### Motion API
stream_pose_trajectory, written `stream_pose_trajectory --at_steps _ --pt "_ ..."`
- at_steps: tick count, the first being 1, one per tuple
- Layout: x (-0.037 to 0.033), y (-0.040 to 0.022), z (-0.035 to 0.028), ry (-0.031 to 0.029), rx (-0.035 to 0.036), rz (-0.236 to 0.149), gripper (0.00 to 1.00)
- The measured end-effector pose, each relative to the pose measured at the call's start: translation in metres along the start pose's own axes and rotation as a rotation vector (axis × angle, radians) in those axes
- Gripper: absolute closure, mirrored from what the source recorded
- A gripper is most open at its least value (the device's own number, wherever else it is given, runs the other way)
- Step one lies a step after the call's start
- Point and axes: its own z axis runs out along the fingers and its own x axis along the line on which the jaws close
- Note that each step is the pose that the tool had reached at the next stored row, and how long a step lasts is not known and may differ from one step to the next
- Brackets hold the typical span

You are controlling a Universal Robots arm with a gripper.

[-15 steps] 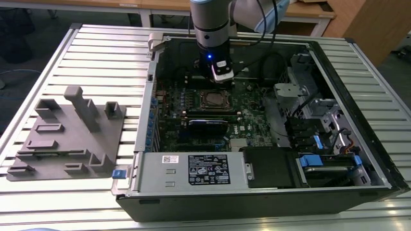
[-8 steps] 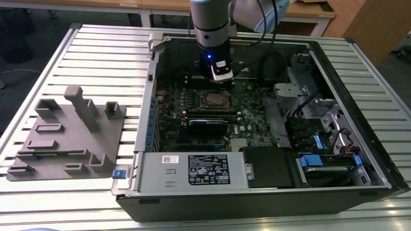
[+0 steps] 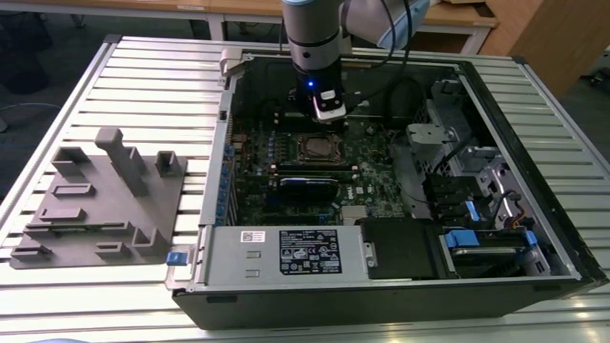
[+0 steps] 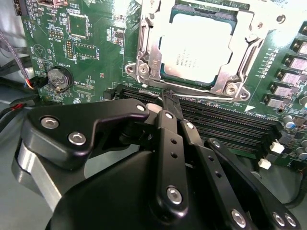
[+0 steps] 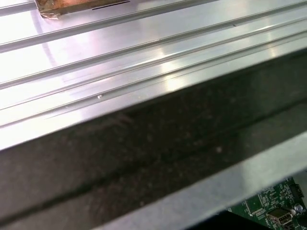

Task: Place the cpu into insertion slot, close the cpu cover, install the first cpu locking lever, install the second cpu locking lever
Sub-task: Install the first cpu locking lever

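- Slippage is my chief worry: my pincer (image 4: 168, 98), fingers drawn together with nothing seen between them, has its tips at the near edge of the cpu cover (image 4: 144, 52). A skid off that edge could, I judge, gouge the green board (image 4: 91, 48) beside the cover.
- Cover lies flat over the cpu (image 4: 194, 48), which is seated in the insertion slot (image 4: 206, 10), just beyond my fingertips.
- Lever rod (image 4: 211, 96) runs along the cover's edge nearest my pincer. I cannot tell whether it is latched, and if not it could spring up.
- Memory slots (image 4: 230, 124) lie beside the cover, under my linkage, where a low pass might strike them.
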Motion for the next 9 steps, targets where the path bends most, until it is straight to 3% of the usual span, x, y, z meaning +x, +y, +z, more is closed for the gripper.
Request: stream_pose_trajectory --at_steps 9 --pt "0.0014 0.0037 0.0007 -0.0020 0.0021 0.011 0.89"
